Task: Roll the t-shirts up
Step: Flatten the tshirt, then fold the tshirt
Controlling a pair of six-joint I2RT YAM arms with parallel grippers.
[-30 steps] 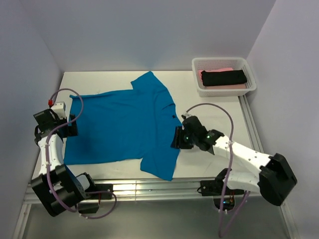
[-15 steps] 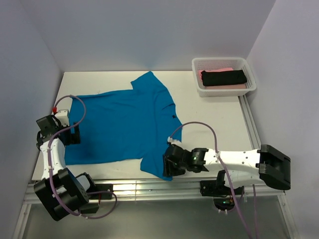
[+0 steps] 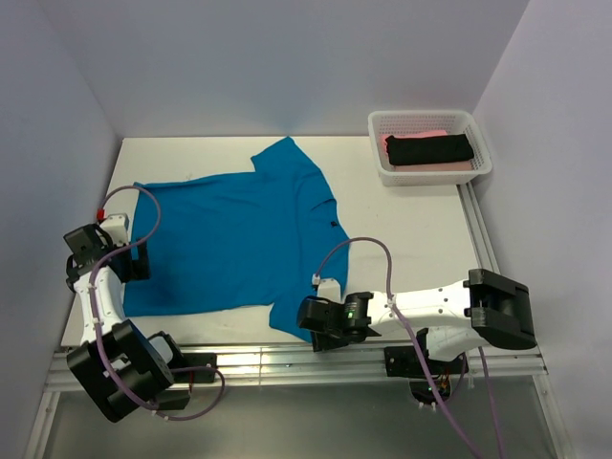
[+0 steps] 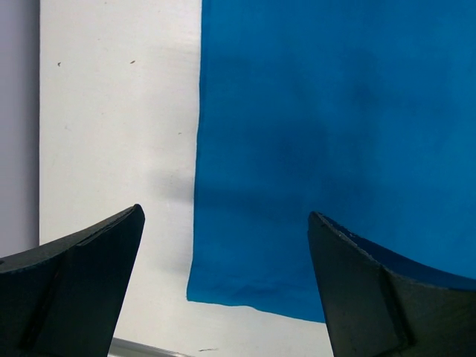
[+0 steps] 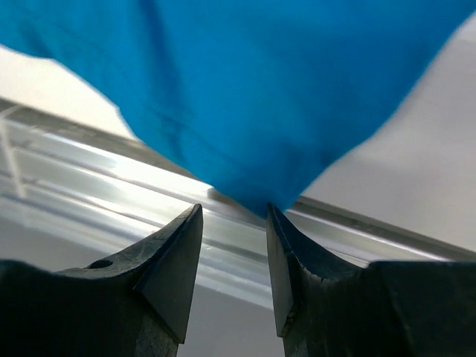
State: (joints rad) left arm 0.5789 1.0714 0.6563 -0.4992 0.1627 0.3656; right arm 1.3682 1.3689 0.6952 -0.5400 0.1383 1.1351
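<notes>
A turquoise t-shirt (image 3: 239, 239) lies spread flat on the white surface (image 3: 411, 229). The right gripper (image 5: 234, 212), jaws narrowly parted, meets its near sleeve tip at the front edge. The left gripper (image 4: 223, 216) hangs wide open over a hem corner, holding nothing. A black shirt (image 3: 430, 149) sits in the far basket (image 3: 430, 117).

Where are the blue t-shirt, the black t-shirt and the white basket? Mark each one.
blue t-shirt (image 3: 229, 239): top external view, middle of its body.
black t-shirt (image 3: 430, 149): top external view, middle of the folded cloth.
white basket (image 3: 435, 176): top external view, its near wall.
</notes>
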